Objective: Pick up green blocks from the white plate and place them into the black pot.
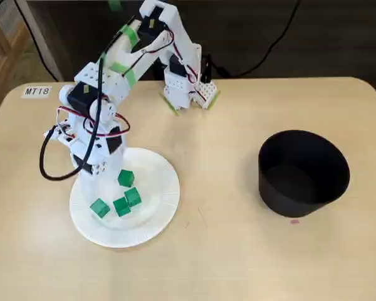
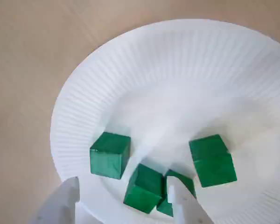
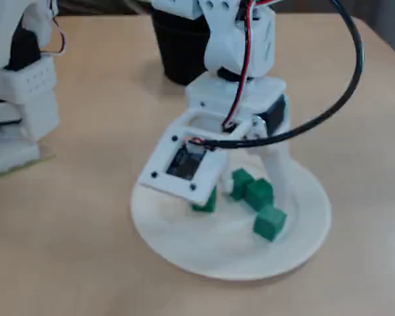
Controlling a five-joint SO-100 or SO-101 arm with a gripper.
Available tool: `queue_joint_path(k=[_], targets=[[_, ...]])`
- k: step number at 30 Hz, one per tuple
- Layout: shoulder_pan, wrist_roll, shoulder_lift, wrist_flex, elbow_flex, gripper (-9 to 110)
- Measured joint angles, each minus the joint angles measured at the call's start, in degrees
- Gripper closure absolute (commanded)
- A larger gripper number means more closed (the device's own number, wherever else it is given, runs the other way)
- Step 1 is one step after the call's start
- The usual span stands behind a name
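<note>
In a fixed view from above, the white two-finger gripper (image 1: 93, 170) of a white arm banded with green tape hangs over the upper-left part of a round white paper plate (image 1: 166, 188) with a fluted rim. Four small green cubes (image 1: 121, 206) lie on the plate just right of and below the gripper. One sits alone at the top and three lie close together beneath it. A round black pot (image 1: 304, 182) stands upright on the pale beige table (image 1: 225, 251), well apart from the plate on the right. A white label reading MT18 (image 1: 36, 91) sits at the table's upper-left corner.

In the wrist view the pincer is open, its two white fingers (image 2: 183, 203) spread wide at the bottom edge. One cube shows between the tips. A second touches it, partly hidden by the right finger. A third lies just left, and a fourth lies apart on the right.

In the other fixed view the gripper stands low over the plate with the cubes around its fingers. Whether it touches any of them cannot be told. The pot stands behind the arm.
</note>
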Motion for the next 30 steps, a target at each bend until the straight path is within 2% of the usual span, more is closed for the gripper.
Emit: queue_joint_path(k=[14, 20, 25, 30], targets=[[-0.18, 1.14, -12.39, -0.7, -13.27, 81], [-0.53, 2.37, -14.06, -0.79, -14.33, 88], [-0.7, 3.6, -15.21, -1.41, -14.41, 104], [-1.05, 3.96, -16.17, -2.2, -16.0, 104]])
